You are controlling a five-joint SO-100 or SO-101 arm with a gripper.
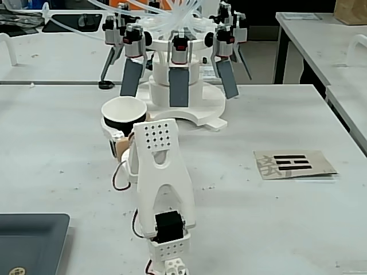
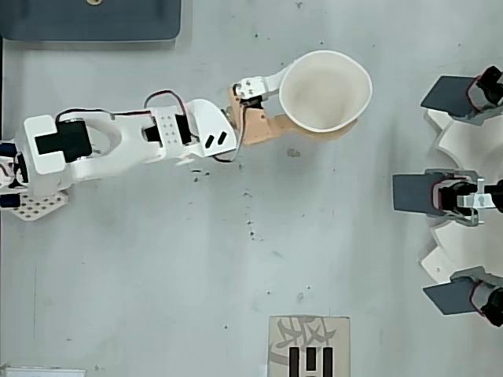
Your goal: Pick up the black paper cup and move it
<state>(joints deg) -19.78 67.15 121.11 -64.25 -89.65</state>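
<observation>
My hand (image 2: 314,94) pinches the black paper cup (image 2: 324,90), upright, just left of centre in the fixed view; the white paddle fixture (image 1: 179,86) stands just beyond; a printed card (image 1: 293,164) lies well right.

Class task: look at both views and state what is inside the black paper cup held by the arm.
In the overhead view the black paper cup shows only its bare white inside and floor: nothing in it. The gripper clasps it from outside. In the fixed view the rim hides the cup's bottom.
</observation>
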